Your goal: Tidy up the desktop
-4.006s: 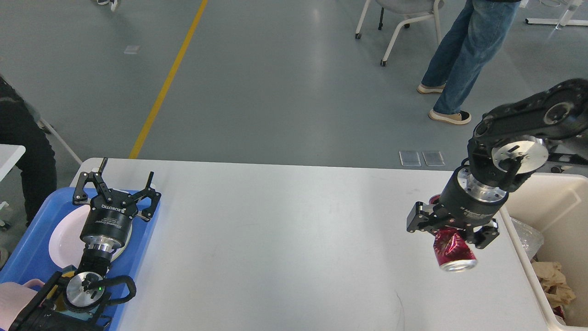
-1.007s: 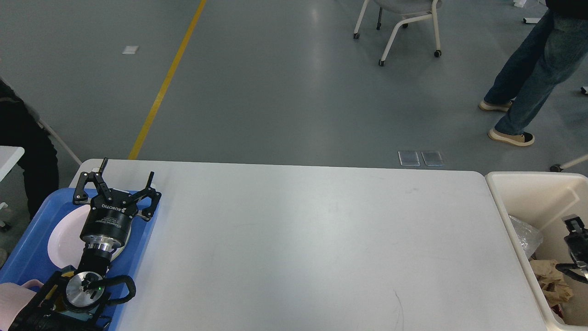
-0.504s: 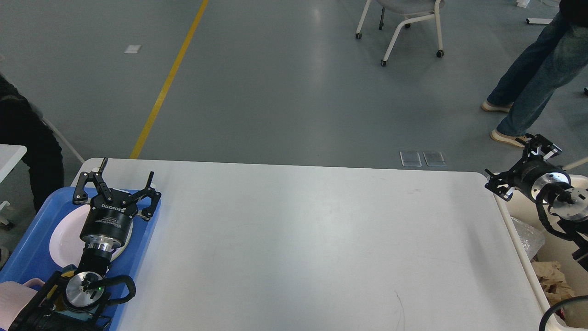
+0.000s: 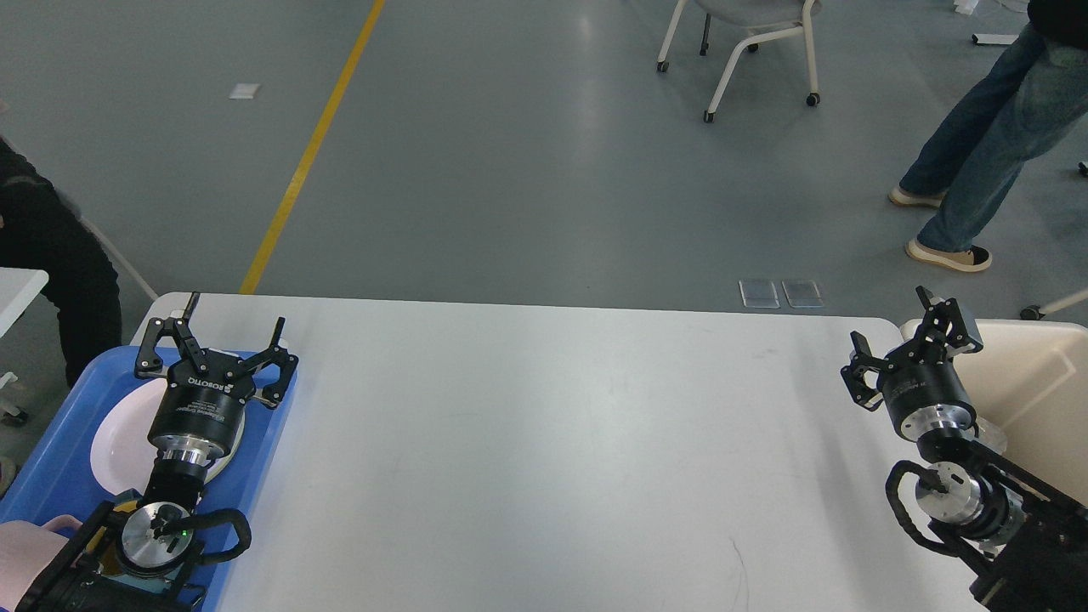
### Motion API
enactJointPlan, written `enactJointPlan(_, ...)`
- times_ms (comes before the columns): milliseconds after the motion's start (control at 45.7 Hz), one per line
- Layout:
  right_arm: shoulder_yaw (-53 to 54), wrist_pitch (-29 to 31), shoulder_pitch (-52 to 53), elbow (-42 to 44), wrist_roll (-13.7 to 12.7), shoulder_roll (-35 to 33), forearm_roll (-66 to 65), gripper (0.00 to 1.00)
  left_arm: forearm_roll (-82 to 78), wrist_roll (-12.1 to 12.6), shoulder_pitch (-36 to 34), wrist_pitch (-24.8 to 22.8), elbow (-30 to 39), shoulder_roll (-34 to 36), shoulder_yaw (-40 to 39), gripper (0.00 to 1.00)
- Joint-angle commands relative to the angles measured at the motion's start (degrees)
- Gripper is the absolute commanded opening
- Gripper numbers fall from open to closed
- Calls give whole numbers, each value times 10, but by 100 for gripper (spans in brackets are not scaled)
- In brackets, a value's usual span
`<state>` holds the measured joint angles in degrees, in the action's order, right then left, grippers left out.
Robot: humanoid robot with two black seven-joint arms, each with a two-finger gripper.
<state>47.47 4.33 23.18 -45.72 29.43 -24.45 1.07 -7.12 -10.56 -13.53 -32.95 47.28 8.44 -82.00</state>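
Observation:
The white desktop (image 4: pixel 544 442) fills the middle of the head view, with no loose thing showing on it. My left gripper (image 4: pixel 214 333) is open and empty, held over the far end of the blue tray (image 4: pixel 51 450) at the desktop's left edge. My right gripper (image 4: pixel 894 327) is open and empty, over the desktop's far right corner beside the beige bin (image 4: pixel 1041 382). The red can I held earlier is out of view.
A pale plate (image 4: pixel 115 442) lies in the blue tray under my left arm. The beige bin stands off the right edge. A person's legs (image 4: pixel 969 144) and a wheeled chair (image 4: pixel 748 42) are on the floor beyond the desktop.
My right arm carried the red can to the bin, let it go there, and has swung back over the desktop's right corner, open. The left arm has not moved.

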Motion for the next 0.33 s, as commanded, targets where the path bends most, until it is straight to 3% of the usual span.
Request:
enactJointPlan(0,0,-1,-1,5,-1,4,1,100,-1,0,0,0,0,0,0,96)
enactJointPlan(306,0,1,4,26,-1,5,1,100,0,0,0,0,0,0,0,96)
